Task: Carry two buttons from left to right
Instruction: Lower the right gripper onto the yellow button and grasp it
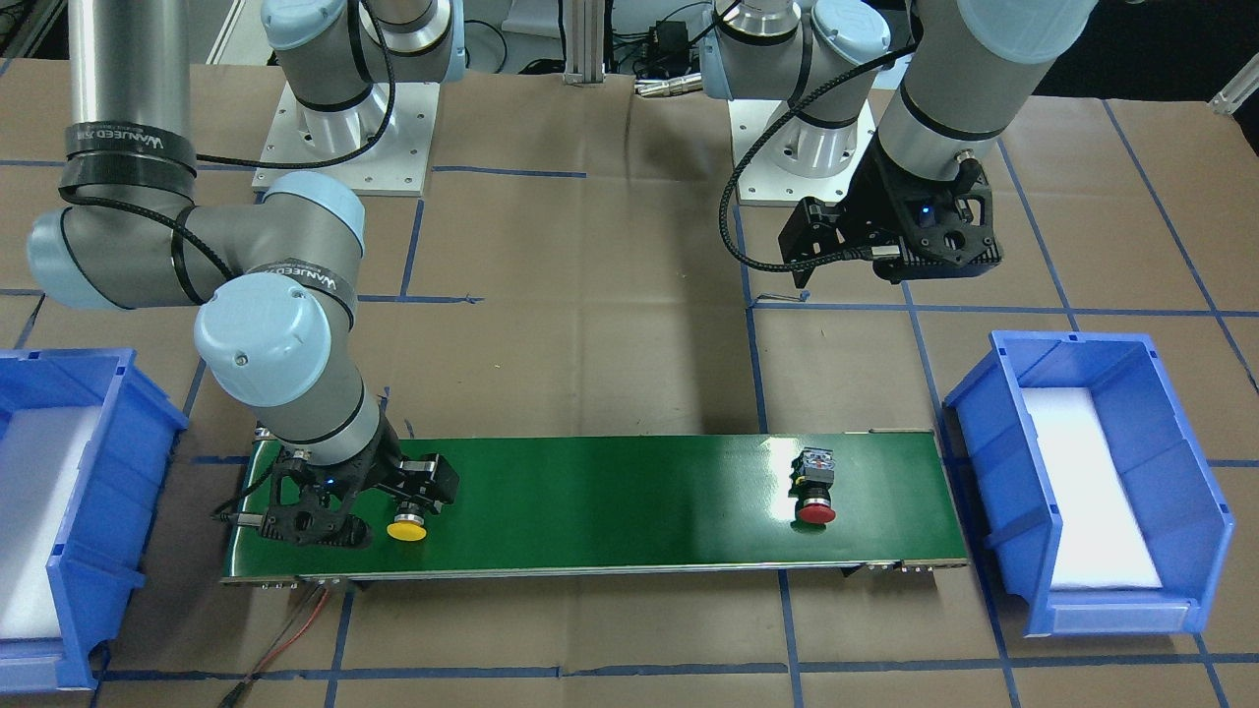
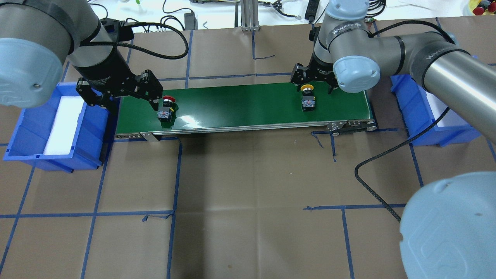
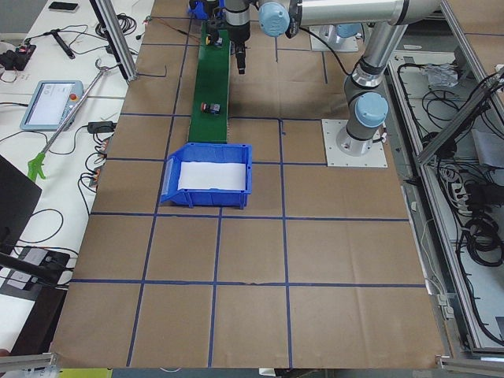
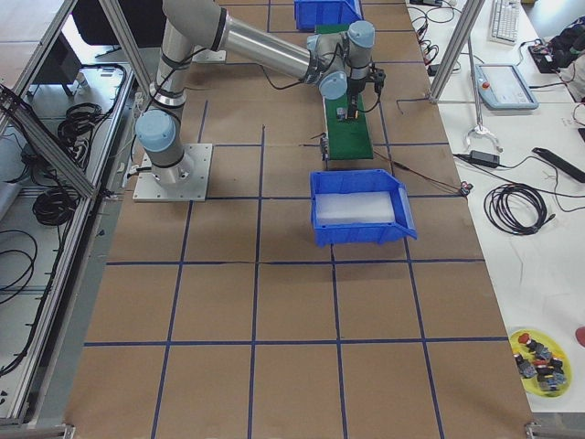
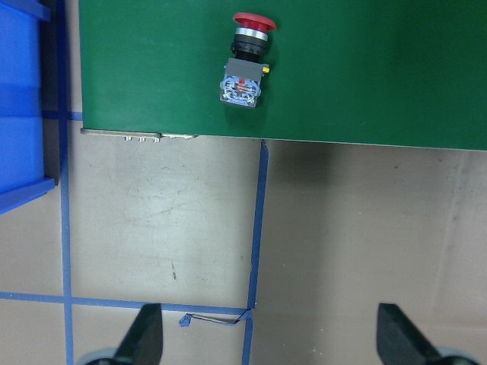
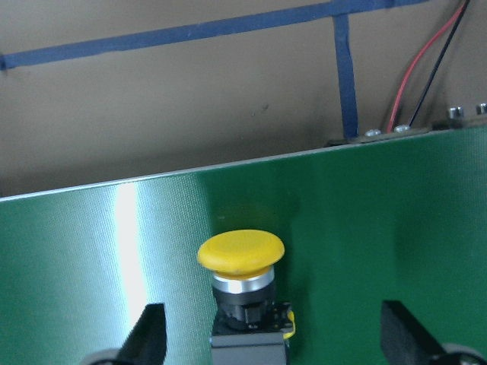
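The red button (image 2: 166, 107) lies on its side at the left end of the green conveyor belt (image 2: 244, 106); it also shows in the left wrist view (image 5: 247, 65). My left gripper (image 5: 268, 319) is open and empty, raised above the table beside that belt end, apart from the button. The yellow button (image 6: 241, 262) lies at the belt's right end (image 2: 308, 99). My right gripper (image 6: 272, 319) is open and low over it, with one finger (image 6: 148, 334) on each side, not touching.
A blue bin (image 2: 89, 155) with a white liner stands off the belt's left end, and another blue bin (image 2: 445, 131) off the right end. The table is brown paper with blue tape lines. A cable (image 2: 372, 182) trails in front of the right bin.
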